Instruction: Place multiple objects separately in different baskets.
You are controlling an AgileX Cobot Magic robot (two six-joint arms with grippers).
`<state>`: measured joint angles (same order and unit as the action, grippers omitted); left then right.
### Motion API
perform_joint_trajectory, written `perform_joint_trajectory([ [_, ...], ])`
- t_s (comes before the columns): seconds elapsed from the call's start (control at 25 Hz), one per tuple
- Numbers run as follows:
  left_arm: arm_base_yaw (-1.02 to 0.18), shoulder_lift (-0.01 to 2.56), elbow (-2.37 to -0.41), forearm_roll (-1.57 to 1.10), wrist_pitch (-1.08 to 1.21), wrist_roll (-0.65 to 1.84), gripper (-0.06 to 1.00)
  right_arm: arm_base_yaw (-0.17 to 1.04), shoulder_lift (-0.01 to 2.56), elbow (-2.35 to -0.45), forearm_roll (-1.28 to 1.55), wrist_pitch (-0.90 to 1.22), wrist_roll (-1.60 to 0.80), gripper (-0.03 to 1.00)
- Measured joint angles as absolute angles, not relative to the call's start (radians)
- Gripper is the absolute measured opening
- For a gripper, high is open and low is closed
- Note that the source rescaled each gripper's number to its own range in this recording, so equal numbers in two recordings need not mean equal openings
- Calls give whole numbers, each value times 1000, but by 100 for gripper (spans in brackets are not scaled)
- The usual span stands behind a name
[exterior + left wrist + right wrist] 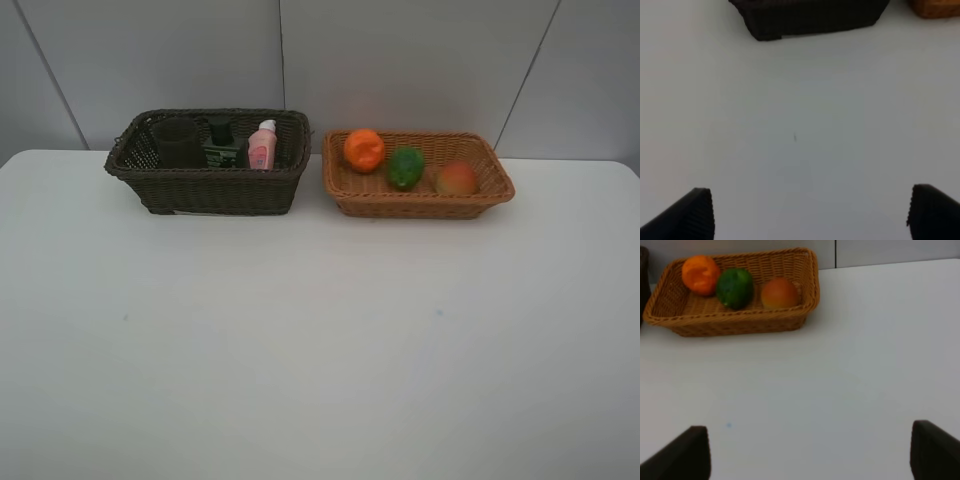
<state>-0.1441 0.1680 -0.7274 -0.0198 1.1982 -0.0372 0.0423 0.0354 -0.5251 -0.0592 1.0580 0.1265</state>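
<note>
At the back left stands the dark-brown basket (pixel 215 190), holding a dark-looking cup (pixel 178 142), a dark-green black-capped bottle (pixel 221 145) and a pink bottle (pixel 262 146). To its right, the light tan basket (pixel 420 205) holds an orange tangerine (pixel 364 149), a green fruit (pixel 405 167) and a red-orange fruit (pixel 457 178). Neither arm shows in the high view. My left gripper (pixel 810 215) is open over bare table, well short of the dark basket (pixel 810 17). My right gripper (pixel 810 455) is open and empty, short of the tan basket (pixel 740 322).
The white table (pixel 320 340) stretches from the baskets to the near edge with nothing on it. A grey panelled wall (pixel 400 60) rises directly behind the baskets. The two baskets stand a small gap apart.
</note>
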Motion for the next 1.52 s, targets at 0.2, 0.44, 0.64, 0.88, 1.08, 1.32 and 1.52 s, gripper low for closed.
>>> perform_joint_trajectory([
  [0.2,-144,66,-726,-21,1198,-37,100,42,35,-525,-59,1058,127,70],
  [0.44,-144,10,-705,-17,1198,-37,100,42,35,-525,-59,1058,127,70],
  [0.64,-144,-8,-597,-15,1198,-37,100,42,35,-525,-59,1058,127,70],
  [0.88,-144,-8,-546,0,1183,-45,100,42,35,-525,-59,1058,127,70],
  [1.08,-144,-8,-543,0,1139,-45,100,42,35,-525,-59,1058,127,70],
  [1.32,-144,-8,-508,0,1079,-45,100,42,35,-525,-59,1058,127,70],
  [1.52,-144,-8,-507,0,1066,-45,100,42,35,-525,-59,1058,127,70],
])
